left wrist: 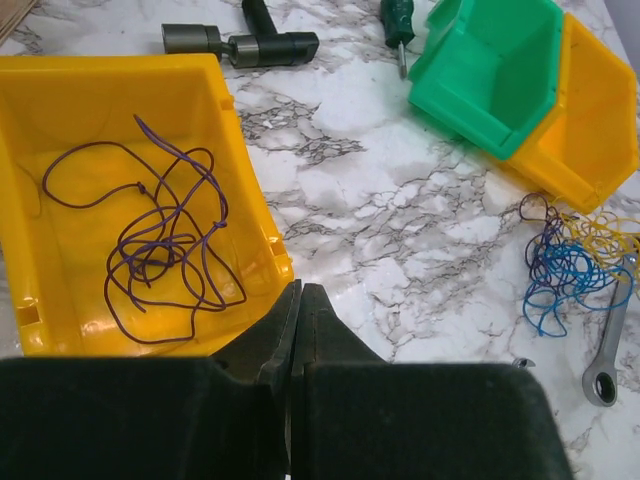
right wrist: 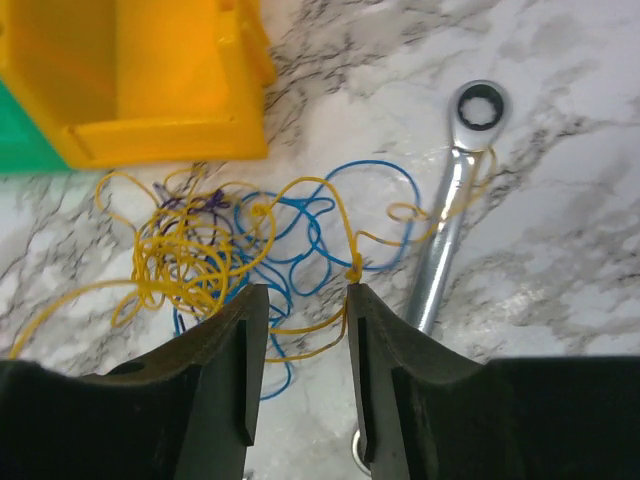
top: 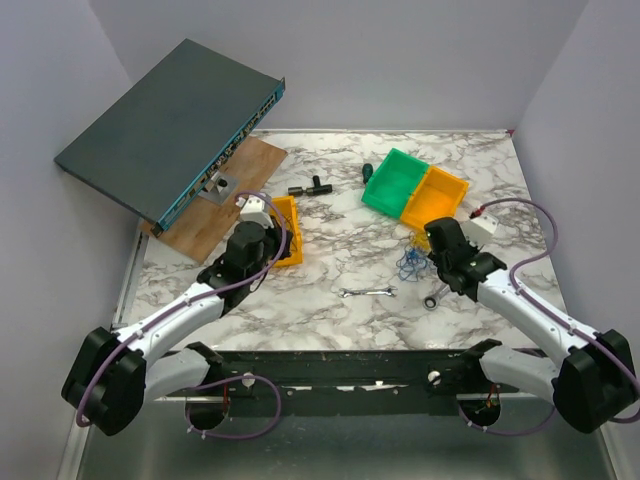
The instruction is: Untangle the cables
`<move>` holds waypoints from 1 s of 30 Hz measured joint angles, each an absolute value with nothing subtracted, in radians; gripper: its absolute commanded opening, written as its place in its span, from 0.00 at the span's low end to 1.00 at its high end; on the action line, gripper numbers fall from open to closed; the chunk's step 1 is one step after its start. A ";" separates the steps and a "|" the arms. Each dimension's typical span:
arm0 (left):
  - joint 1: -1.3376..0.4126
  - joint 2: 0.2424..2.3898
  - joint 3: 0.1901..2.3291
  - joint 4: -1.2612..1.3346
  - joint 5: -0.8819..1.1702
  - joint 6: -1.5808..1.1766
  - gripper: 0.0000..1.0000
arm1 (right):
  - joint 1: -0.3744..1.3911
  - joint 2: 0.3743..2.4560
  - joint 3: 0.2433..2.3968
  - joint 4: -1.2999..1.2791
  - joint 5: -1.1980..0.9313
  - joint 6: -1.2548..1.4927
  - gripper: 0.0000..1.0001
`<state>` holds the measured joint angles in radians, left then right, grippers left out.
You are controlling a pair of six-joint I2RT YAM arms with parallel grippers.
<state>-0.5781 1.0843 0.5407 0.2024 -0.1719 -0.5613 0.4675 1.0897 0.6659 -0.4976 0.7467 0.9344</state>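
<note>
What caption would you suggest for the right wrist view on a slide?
Right gripper, jaws apart, above tangled yellow and blue cables beside a silver wrench, near a yellow bin.

Three bins: a left yellow bin [left wrist: 60, 100], a right yellow bin [left wrist: 600, 130] and a green bin [left wrist: 490, 70]. Two wrenches: a flat wrench [top: 368, 292] and a ratchet wrench [right wrist: 450, 215]. One screwdriver [left wrist: 397, 25]. One black T-handle [left wrist: 245, 42]. One switch [top: 170, 130]. One board [top: 235, 190]. The cables [top: 408, 262] make two bunches: one purple bunch [left wrist: 160, 250] and one tangle [right wrist: 200, 250] in three colours, blue, yellow and purple; its strands are too knotted to count. Two grippers: left gripper [left wrist: 300, 290] and right gripper [right wrist: 303, 295].
</note>
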 measured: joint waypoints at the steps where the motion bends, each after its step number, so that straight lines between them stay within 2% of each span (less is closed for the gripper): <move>1: -0.578 1.079 0.537 0.212 -0.171 -0.560 0.00 | 0.467 1.088 0.666 -0.486 0.712 0.898 0.54; 3: -0.579 1.081 0.536 0.228 -0.164 -0.554 0.00 | 0.467 1.081 0.662 -0.443 0.629 0.831 0.75; 4: -0.578 1.082 0.536 0.237 -0.152 -0.548 0.00 | 0.467 1.076 0.658 -0.419 0.586 0.802 0.80; 8: -0.585 1.092 0.536 0.279 -0.077 -0.526 0.02 | 0.468 1.059 0.645 -0.357 0.476 0.725 0.84; 13: -0.600 1.108 0.536 0.329 0.018 -0.505 0.10 | 0.468 1.095 0.649 -0.324 0.433 0.678 0.81; 19: -0.604 1.113 0.535 0.362 0.081 -0.493 0.12 | 0.468 1.196 0.686 -0.324 0.434 0.650 0.67; 26: -0.607 1.125 0.535 0.382 0.126 -0.482 0.13 | 0.468 1.263 0.735 -0.332 0.522 0.637 0.65; 30: -0.612 1.139 0.535 0.389 0.152 -0.479 0.14 | 0.468 1.284 0.752 -0.332 0.585 0.612 0.52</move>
